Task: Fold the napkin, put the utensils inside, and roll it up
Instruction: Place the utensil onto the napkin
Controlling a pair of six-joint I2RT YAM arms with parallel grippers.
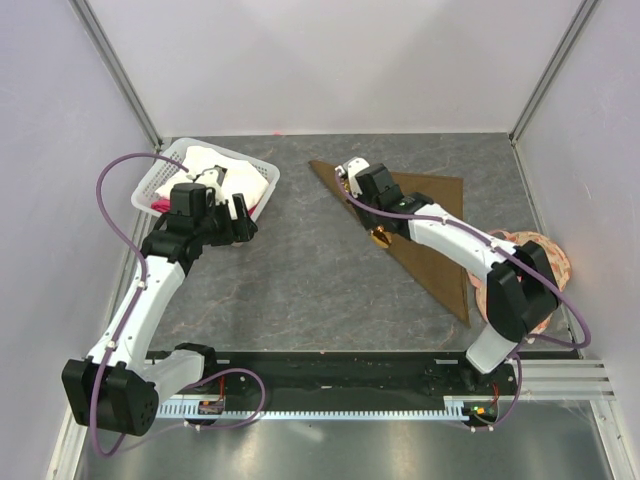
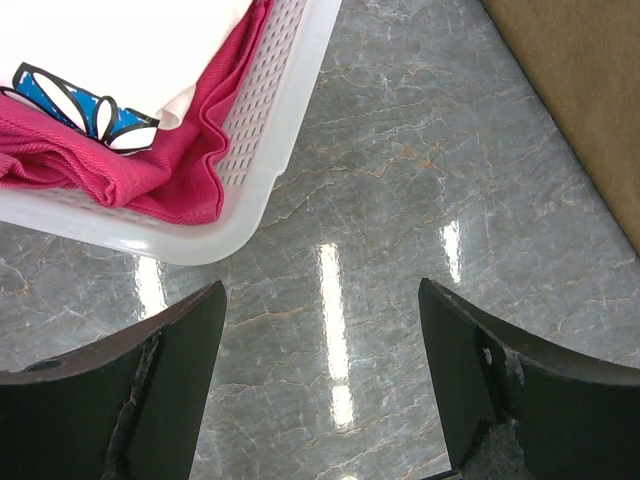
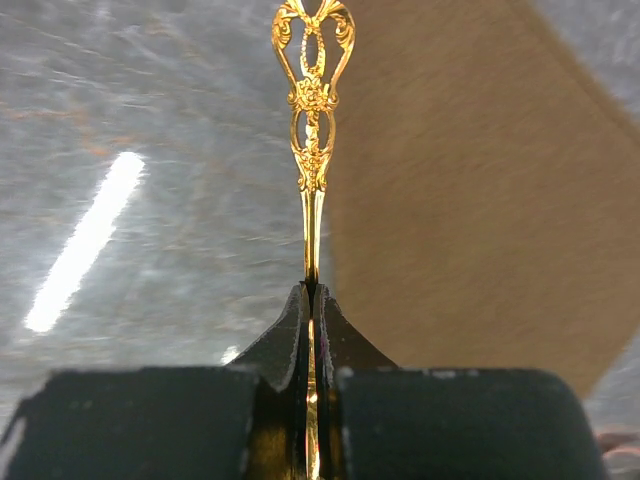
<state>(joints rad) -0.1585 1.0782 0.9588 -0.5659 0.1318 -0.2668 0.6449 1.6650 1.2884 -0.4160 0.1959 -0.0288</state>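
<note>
Right fingers (image 3: 312, 292) are clenched on the small gold metal spoon with the ornate pierced handle (image 3: 313, 150). I see the slim shaft pinched between them, with the handle end pointing away from the wrist. The spoon sits over the long left edge of the plain olive-brown cloth napkin (image 1: 440, 192), cloth to its right and bare surface to its left. I can't tell whether it touches the cloth. The bowl is hidden behind the fingers.

The napkin lies flat as a triangle on the far right part of the grey marbled worktop (image 1: 290, 270). Its long edge runs from a far tip near the centre to a near tip on the right. The two shorter edges face far and right, both apart from the worktop's rim. A peach floral round fabric piece (image 1: 555, 255) lies just right of the near tip, partly under the right arm (image 1: 450, 235).

Left fingers (image 2: 320, 300) are released and spread wide with nothing between them. They hover over bare worktop just beside the near right corner of the white perforated plastic basket (image 2: 290, 130). The basket is in the far left corner and holds a pink cloth (image 2: 170, 170) and a white cloth (image 2: 120, 30).

Open room: a wide bare strip between the basket and the napkin's long edge, widening toward the near left.
</note>
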